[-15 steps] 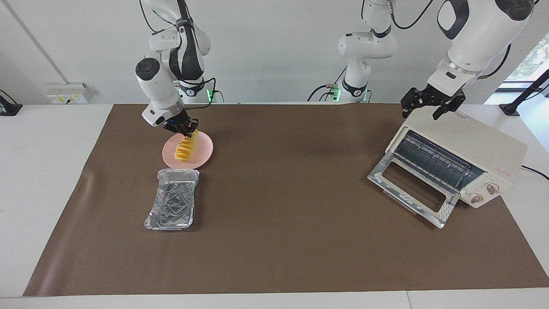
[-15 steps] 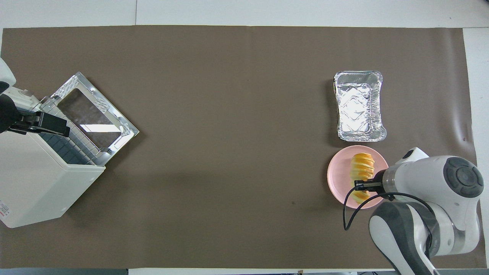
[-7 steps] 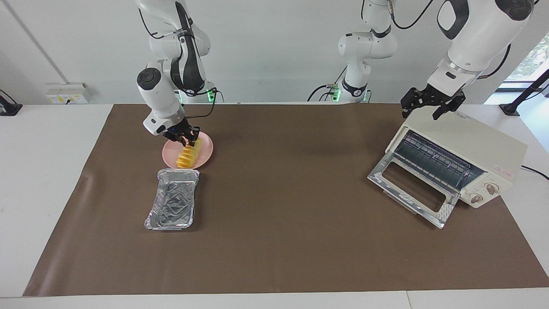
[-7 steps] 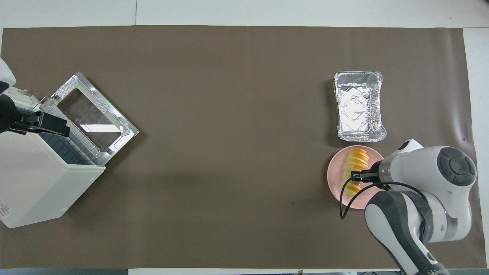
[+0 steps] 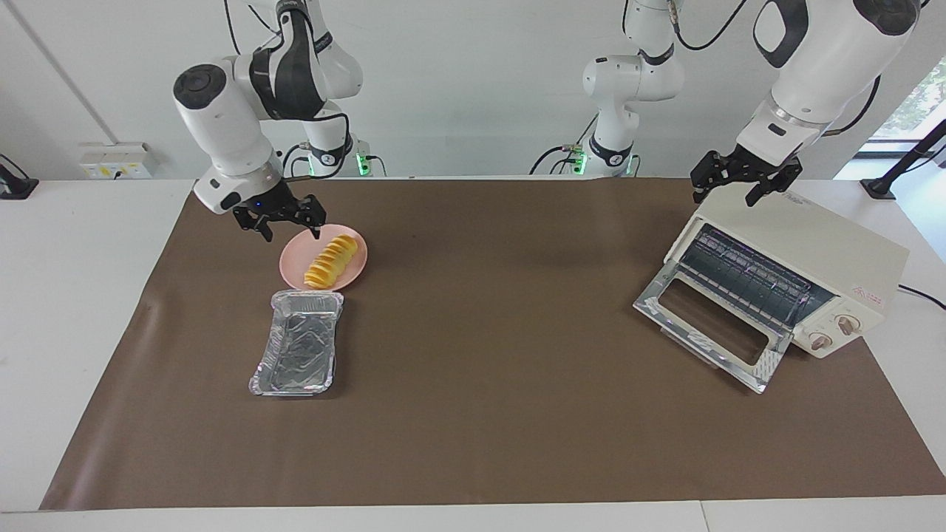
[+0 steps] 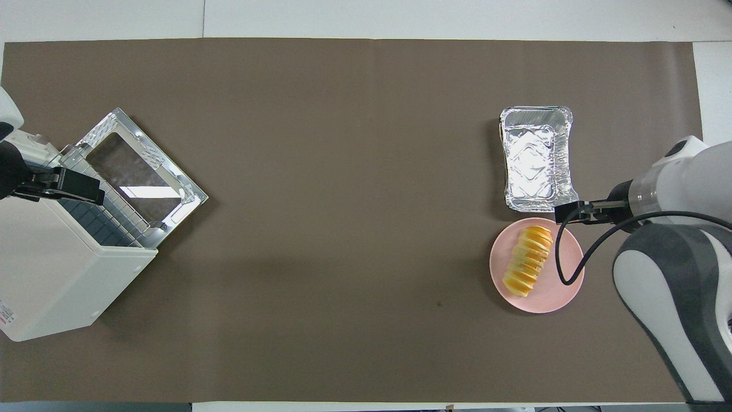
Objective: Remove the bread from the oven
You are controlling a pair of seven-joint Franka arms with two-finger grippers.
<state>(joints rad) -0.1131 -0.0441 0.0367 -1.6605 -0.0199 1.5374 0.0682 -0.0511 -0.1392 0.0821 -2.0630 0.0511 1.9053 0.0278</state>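
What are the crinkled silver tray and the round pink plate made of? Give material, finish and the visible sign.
Crinkled silver tray: apparently thin aluminium foil, shiny; its walls are wrinkled and its embossed floor mirrors light.
Round pink plate: smooth, evenly coloured and matte, probably plastic or glazed ceramic; the look leaves that open.

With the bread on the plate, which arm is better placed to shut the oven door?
Left. The left gripper hovers open over the oven, whose door hangs down. The right gripper, open, is beside the pink plate holding the bread, at the table's other end.

Bare brown mat (image 5: pixel 502 310) between foil tray (image 5: pixel 297 353) and open oven door (image 5: pixel 706 325).
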